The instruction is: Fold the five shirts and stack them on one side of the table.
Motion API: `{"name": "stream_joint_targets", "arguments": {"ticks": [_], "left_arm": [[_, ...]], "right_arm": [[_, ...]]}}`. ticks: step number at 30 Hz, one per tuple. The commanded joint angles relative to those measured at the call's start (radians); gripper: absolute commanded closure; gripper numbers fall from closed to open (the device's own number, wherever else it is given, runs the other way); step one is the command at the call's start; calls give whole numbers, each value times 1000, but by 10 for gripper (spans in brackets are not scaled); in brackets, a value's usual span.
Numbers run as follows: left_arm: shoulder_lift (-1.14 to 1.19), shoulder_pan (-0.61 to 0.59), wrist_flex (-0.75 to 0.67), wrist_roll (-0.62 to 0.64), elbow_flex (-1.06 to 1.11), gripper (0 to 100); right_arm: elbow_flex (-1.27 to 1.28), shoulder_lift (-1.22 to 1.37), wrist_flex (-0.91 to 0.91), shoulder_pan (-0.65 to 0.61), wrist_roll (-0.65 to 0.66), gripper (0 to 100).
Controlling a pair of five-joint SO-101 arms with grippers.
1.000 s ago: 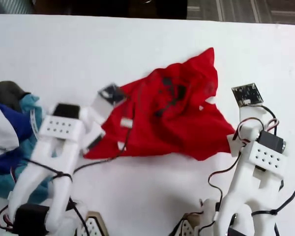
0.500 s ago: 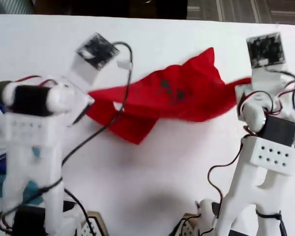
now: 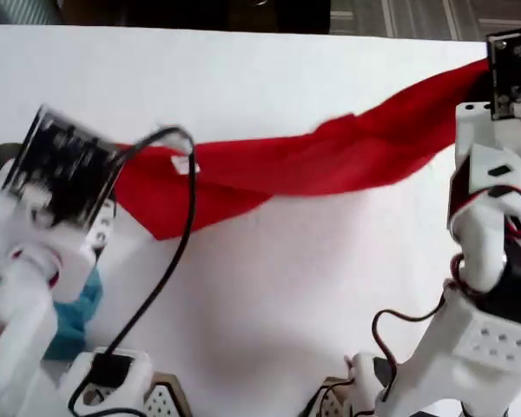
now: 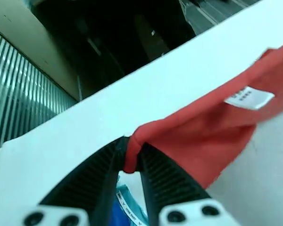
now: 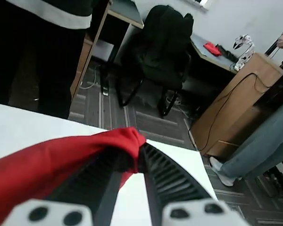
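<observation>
A red shirt (image 3: 330, 161) hangs stretched in a long band above the white table (image 3: 269, 287), held up at both ends. My left gripper (image 4: 130, 155) is shut on one end of the red shirt (image 4: 198, 136); a white label (image 4: 249, 98) shows on the cloth. My right gripper (image 5: 134, 153) is shut on the other end of the red shirt (image 5: 52, 162), raised near the table's far right edge. In the high view the left arm (image 3: 43, 226) stands at the left and the right arm (image 3: 495, 217) at the right.
A pile of other shirts, teal (image 3: 74, 308) among them, lies at the table's left edge behind the left arm. Beyond the far table edge are an office chair (image 5: 162, 52), a wooden desk (image 5: 236, 89) and a person's legs (image 5: 259, 146).
Both arms have lifted and spread apart, pulling the red shirt off the table from a crumpled heap into a taut band.
</observation>
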Motion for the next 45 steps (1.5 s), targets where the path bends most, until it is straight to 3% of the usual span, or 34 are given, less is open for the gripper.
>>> {"name": "stream_joint_targets", "arguments": {"ticks": [1, 8, 15, 26, 37, 45], "left_arm": [[-54, -43, -28, 8, -30, 974], [-189, -132, -40, 8, -24, 974], [-236, -132, -51, 9, -28, 974], [-229, -132, -104, 58, -28, 974], [-230, -135, -55, 55, -19, 974], [-235, -265, -17, 55, -19, 974]], "right_arm": [[-144, -35, 61, -7, -14, 981], [-393, -35, 220, -10, -77, 981], [-586, -35, 340, -102, -78, 981], [-919, -35, 423, -102, -77, 981], [-936, -24, 444, -105, -120, 981], [-852, -33, 443, -107, -121, 981]]}}
